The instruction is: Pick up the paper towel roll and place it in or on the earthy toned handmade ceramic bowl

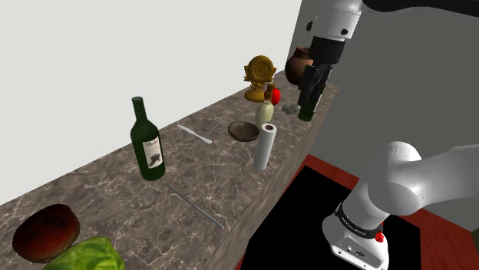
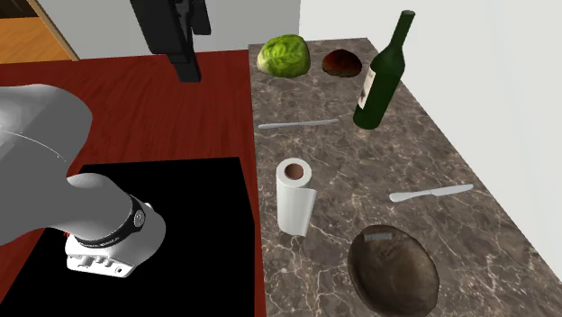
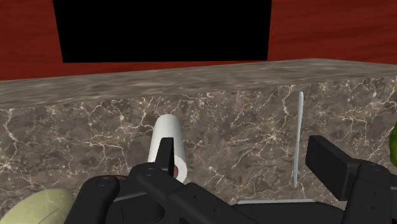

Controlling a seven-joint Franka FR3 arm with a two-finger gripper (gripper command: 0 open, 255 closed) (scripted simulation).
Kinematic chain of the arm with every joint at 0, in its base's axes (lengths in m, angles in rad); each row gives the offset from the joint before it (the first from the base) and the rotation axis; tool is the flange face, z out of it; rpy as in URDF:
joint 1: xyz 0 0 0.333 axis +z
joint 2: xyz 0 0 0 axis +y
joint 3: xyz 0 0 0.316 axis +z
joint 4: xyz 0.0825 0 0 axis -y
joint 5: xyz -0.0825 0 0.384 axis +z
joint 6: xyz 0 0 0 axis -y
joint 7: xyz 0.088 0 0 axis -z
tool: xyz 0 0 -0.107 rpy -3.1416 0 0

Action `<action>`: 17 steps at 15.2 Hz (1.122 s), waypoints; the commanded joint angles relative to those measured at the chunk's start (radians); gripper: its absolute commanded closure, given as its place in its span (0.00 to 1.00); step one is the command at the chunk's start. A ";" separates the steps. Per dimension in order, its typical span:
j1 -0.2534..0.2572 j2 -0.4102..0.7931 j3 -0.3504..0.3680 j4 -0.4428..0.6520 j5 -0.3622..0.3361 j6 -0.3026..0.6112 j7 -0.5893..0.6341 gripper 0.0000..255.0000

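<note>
The marbled bench [image 1: 115, 176] lies well below my end effector [image 1: 310, 103], which hangs high with its fingers spread apart and nothing between them. Down there the brown bowl [image 2: 393, 268] sits just beyond the white paper towel roll [image 2: 294, 196], which stands upright near the bench's edge, close to the bowl but not touching it. I judge the roll light, soft and easily crushed, so I would close gently across the middle of its body.

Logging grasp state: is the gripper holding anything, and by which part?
Nothing held. The gripper has its jaws open; the paper towel roll stands free on the counter.
</note>
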 commanded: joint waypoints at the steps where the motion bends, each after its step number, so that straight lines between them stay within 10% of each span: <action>1: 0.000 0.000 0.000 0.000 0.000 0.000 0.000 0.00; 17: -0.100 0.411 -0.009 -0.117 -0.035 0.523 0.075 0.00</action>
